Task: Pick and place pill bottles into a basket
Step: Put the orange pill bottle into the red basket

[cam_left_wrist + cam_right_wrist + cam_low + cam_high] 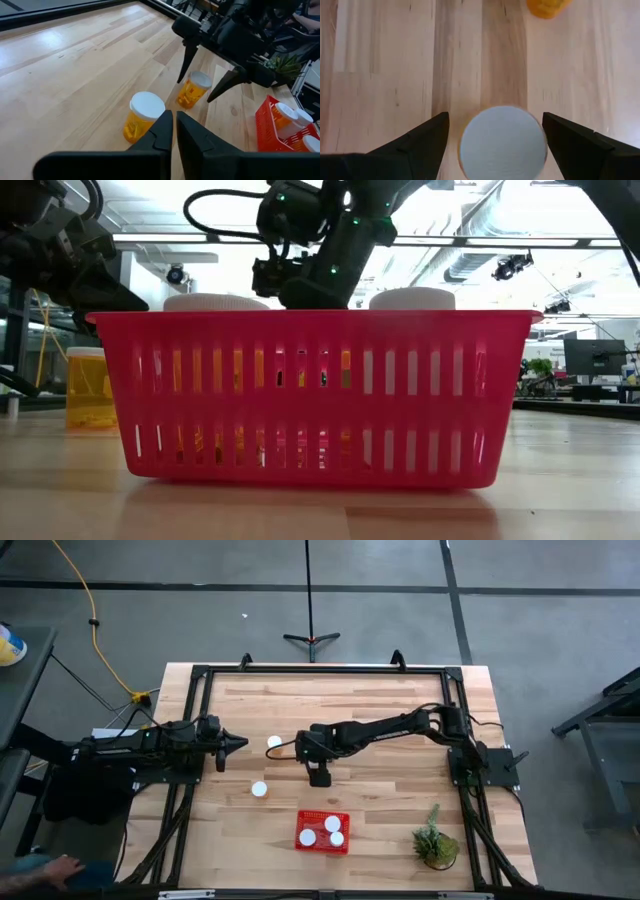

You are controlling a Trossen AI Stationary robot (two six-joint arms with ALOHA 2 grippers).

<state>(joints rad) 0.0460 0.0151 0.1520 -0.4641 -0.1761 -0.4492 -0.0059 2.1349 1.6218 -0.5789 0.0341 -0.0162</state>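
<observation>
While jaws straddle bottle, plant stands beside basket.

The basket sits near the front edge of the table, about mid-width, with three pill bottles standing in it. The potted plant stands to its right. Another pill bottle stands left of and behind the basket; one more stands farther back. The right gripper hangs behind the basket, between these two bottles and the table's middle, its fingers either side of a bottle cap below.
</observation>
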